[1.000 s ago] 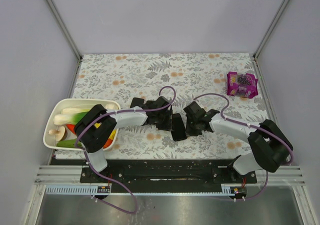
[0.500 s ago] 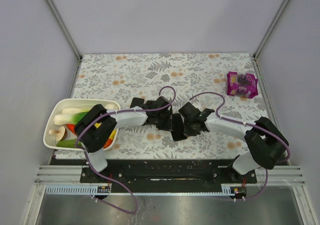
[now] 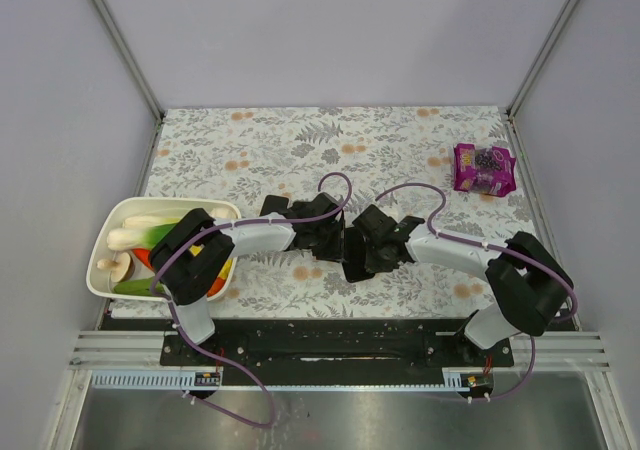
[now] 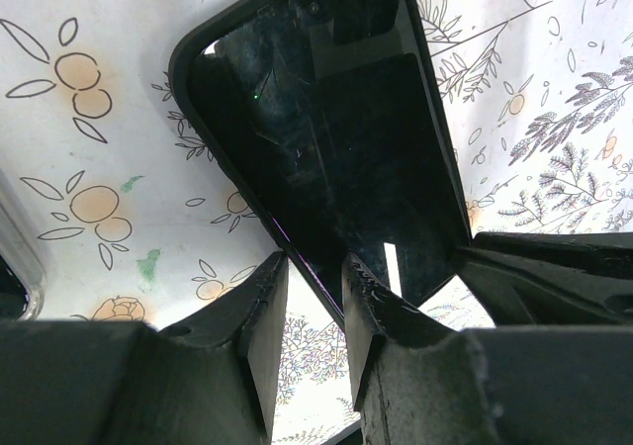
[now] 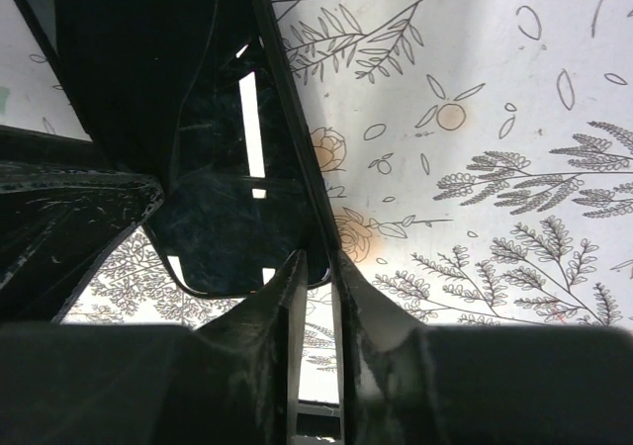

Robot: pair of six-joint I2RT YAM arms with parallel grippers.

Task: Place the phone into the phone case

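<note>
The black phone (image 3: 353,268) sits between both grippers at the table's near middle. In the left wrist view its glossy screen (image 4: 346,138) lies inside the matte rim of the black phone case (image 4: 188,59); how fully it is seated I cannot tell. My left gripper (image 3: 330,238) is narrowly closed on the phone's long edge (image 4: 315,272). My right gripper (image 3: 372,253) is nearly shut on the case's corner rim (image 5: 316,267), with the screen (image 5: 227,218) just beyond. Each gripper shows in the other's wrist view, the right one (image 4: 554,277) and the left one (image 5: 69,218).
A white tub (image 3: 97,270) of vegetables stands at the near left beside the left arm. A purple snack pack (image 3: 484,168) lies at the far right. Grey walls close the table on three sides.
My right gripper has moved left onto the phone and case and now covers part of them. The left gripper has stayed in place.
</note>
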